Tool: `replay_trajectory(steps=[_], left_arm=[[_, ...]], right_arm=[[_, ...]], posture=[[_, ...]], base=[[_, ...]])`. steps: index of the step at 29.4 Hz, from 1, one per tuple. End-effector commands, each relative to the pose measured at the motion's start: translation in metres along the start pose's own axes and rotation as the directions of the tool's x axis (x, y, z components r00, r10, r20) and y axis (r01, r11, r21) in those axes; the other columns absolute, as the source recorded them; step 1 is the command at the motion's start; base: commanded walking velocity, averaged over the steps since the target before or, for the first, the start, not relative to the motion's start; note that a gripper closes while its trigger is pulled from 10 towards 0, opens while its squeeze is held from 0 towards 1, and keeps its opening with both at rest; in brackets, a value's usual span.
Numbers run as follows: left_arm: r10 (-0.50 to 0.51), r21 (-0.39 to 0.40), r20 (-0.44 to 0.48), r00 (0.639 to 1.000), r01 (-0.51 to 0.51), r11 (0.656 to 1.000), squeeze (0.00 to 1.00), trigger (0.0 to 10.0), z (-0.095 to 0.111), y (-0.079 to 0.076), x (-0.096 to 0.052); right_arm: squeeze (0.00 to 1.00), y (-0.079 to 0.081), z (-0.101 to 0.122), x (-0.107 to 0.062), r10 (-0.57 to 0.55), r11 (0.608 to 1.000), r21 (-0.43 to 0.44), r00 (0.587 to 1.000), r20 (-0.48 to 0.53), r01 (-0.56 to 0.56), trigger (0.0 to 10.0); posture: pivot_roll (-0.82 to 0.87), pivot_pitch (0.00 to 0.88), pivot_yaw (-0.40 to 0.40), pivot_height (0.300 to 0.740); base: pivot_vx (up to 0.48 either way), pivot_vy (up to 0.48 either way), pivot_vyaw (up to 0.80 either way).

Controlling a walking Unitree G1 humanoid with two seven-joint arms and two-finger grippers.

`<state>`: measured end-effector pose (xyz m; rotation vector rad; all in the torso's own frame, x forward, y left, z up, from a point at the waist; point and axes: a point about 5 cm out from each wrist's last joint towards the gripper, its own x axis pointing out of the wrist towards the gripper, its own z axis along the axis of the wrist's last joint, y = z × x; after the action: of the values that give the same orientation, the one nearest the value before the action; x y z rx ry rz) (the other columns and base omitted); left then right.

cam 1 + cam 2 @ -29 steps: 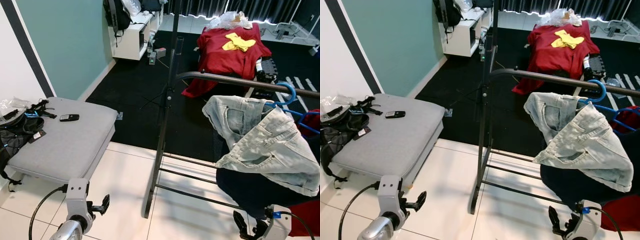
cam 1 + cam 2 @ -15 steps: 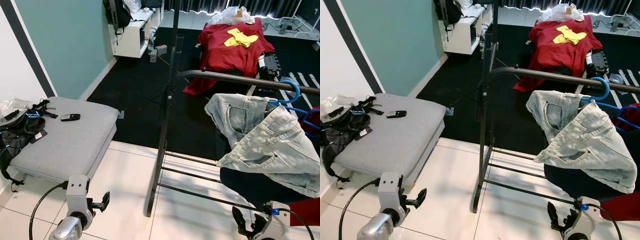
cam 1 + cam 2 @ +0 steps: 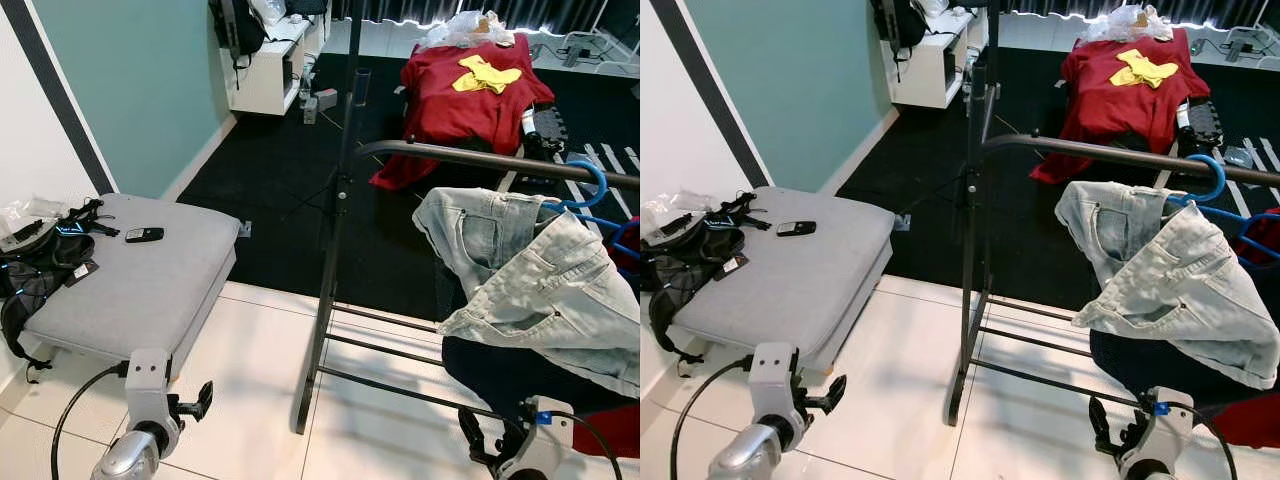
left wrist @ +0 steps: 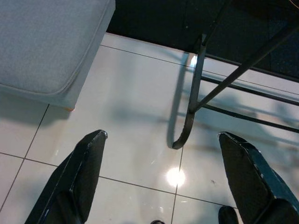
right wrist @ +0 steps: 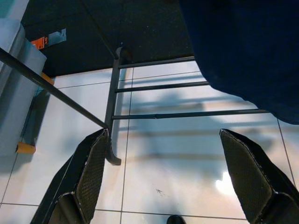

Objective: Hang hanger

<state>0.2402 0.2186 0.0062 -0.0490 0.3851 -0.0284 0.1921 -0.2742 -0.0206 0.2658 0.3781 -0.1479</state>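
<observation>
Standing on white tile floor (image 3: 250, 340) before a dark metal clothes rack (image 3: 335, 250), its rail (image 3: 470, 158) running from 12 toward 2 o'clock. A blue hanger (image 3: 590, 185) hooks over that rail at about 2 o'clock, carrying a pale pair of denim shorts (image 3: 530, 285) that drapes down over a dark navy garment (image 3: 500, 375); a second blue hanger (image 3: 625, 235) sits just beside it, farther right. My left gripper (image 3: 200, 402) hangs low at 7 o'clock, fingers (image 4: 86, 172) spread apart and grasping nothing; the left wrist view looks down on tile, the rack's curved foot (image 4: 184, 135) and the corner of a grey cushioned bench (image 4: 51, 51). My right gripper (image 3: 1110, 432) hangs low at 5 o'clock, also released and empty, its fingers (image 5: 88, 172) wide, with the rack's lower crossbars (image 5: 187, 114) and the navy cloth above them in its wrist view. The grey bench lies at 9 o'clock (image 3: 130, 280), carrying a phone (image 3: 144, 235) and a black bag with straps (image 3: 40, 270) at its left end. Farther off at 1 o'clock, a red cloth (image 3: 460, 95) with a yellow item (image 3: 485, 75) on top. A teal wall (image 3: 130, 80) stands at 11 o'clock.
</observation>
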Motion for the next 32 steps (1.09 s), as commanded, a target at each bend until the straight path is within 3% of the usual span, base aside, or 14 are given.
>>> replay_trajectory(steps=[1,2,7,9,11,13,17,19,20,23,32], left_arm=[[0.009,0.047,-0.004,1.0,-0.009,0.999,0.0,10.0,0.001,0.006,-0.001],[-0.001,0.081,0.007,1.0,0.001,0.997,0.0,10.0,0.005,0.005,-0.001],[-0.075,0.059,0.093,0.993,0.07,0.996,0.0,10.0,0.027,0.002,0.0],[-0.117,0.053,0.116,0.986,0.112,0.992,0.0,10.0,0.036,-0.001,0.001],[-0.181,0.069,0.141,0.973,0.173,0.982,0.0,10.0,0.048,-0.005,0.003],[-0.181,0.069,0.141,0.973,0.173,0.982,0.0,10.0,0.048,-0.005,0.003],[-0.201,0.064,0.137,0.97,0.194,0.979,0.0,10.0,0.051,-0.011,0.009],[-0.209,0.032,0.158,0.965,0.206,0.978,0.0,10.0,0.058,-0.019,0.014],[-0.209,0.032,0.158,0.965,0.206,0.978,0.0,10.0,0.058,-0.019,0.014],[-0.232,0.031,0.166,0.958,0.23,0.973,0.0,10.0,0.061,-0.024,0.013],[-0.237,0.018,0.157,0.959,0.237,0.971,0.0,10.0,0.06,-0.022,0.011]], right_arm=[[0.0,0.001,-0.006,-0.002,-0.013,1.0,0.011,1.0,-0.025,0.013,10.0],[0.0,-0.001,-0.006,-0.001,-0.033,0.999,0.02,0.999,-0.025,0.034,10.0],[0.0,-0.007,0.0,0.003,-0.088,0.996,-0.026,0.995,-0.043,0.087,10.0],[0.0,-0.005,0.011,0.009,-0.076,0.996,-0.047,0.997,-0.019,0.075,10.0],[0.0,0.001,0.035,0.02,-0.034,0.993,-0.108,0.999,0.036,0.038,10.0],[0.0,0.001,0.035,0.02,-0.034,0.993,-0.108,0.999,0.036,0.038,10.0],[0.0,0.012,0.055,0.029,0.013,0.982,-0.188,0.997,0.07,0.001,10.0],[0.0,0.033,0.083,0.039,0.103,0.961,-0.268,0.987,0.124,-0.066,10.0],[0.0,0.033,0.083,0.039,0.103,0.961,-0.268,0.987,0.124,-0.066,10.0],[0.0,0.051,0.11,0.042,0.18,0.934,-0.338,0.969,0.166,-0.116,10.0],[0.0,0.061,0.13,0.04,0.244,0.888,-0.431,0.957,0.154,-0.157,10.0]], posture=[[0.1,0.071,0.006,0.74],[0.1,0.069,0.005,0.74],[0.11,0.072,0.0,0.74],[0.09,0.072,-0.014,0.74],[0.09,0.073,-0.016,0.74],[0.09,0.073,-0.016,0.74],[0.06,0.062,-0.026,0.74],[0.05,0.064,-0.023,0.74],[0.05,0.064,-0.023,0.74],[0.05,0.061,-0.021,0.74],[0.04,0.066,-0.021,0.74]], base=[[0.0,0.0,0.0],[0.0,0.0,0.0],[0.0,0.0,0.0],[0.0,0.0,0.0],[0.0,0.0,0.0],[0.0,0.0,0.0],[0.0,0.0,0.0],[0.0,-0.435,0.0],[0.0,-0.435,0.0],[0.0,-0.472,0.0],[0.0,-0.477,0.0]])
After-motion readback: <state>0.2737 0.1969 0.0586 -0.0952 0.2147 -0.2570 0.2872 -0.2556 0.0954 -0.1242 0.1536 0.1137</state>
